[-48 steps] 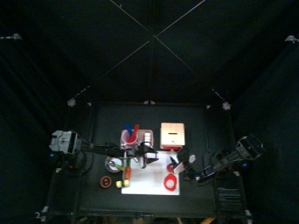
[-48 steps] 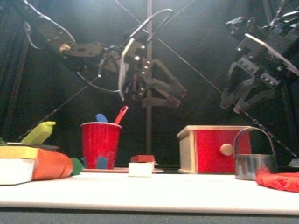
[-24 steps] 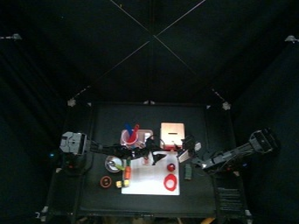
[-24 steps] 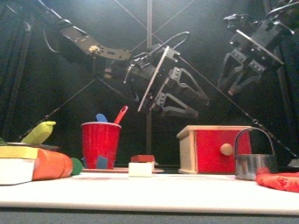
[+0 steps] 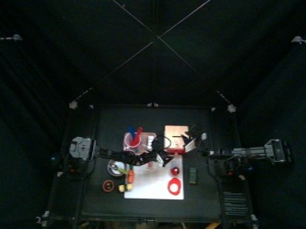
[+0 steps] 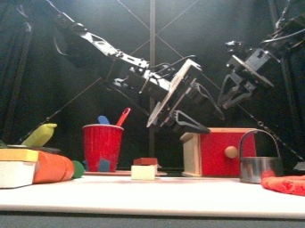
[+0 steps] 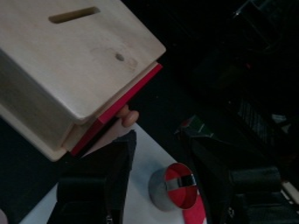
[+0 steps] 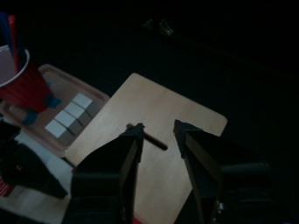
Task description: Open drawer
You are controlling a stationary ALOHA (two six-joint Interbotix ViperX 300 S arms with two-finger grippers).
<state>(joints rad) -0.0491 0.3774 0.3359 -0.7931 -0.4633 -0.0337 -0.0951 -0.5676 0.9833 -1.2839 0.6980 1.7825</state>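
The drawer (image 6: 220,151) is a light wooden box with a red front and a round knob (image 6: 230,151); it stands right of the middle, and its front looks flush with the box. In the top view the drawer (image 5: 178,136) shows its pale top. My left gripper (image 6: 185,123) hangs open just left of and above the drawer's front. In the left wrist view my left gripper (image 7: 163,188) is open, with the drawer (image 7: 70,70) and its knob (image 7: 126,118) a short way ahead. My right gripper (image 8: 162,162) is open above the drawer's top (image 8: 163,118); in the front view it (image 6: 242,89) is high over the drawer.
A red cup (image 6: 103,145) with sticks in it stands left of the middle. A small red-and-white block (image 6: 145,167) lies in front. A metal pail (image 6: 256,160) stands in front of the drawer, toward its right. Coloured items (image 6: 36,165) crowd the left front; a white sheet (image 5: 153,183) lies near the front.
My left gripper has swung right and down, close to the drawer's front. My right arm has stretched in over the drawer. The drawer has not moved.
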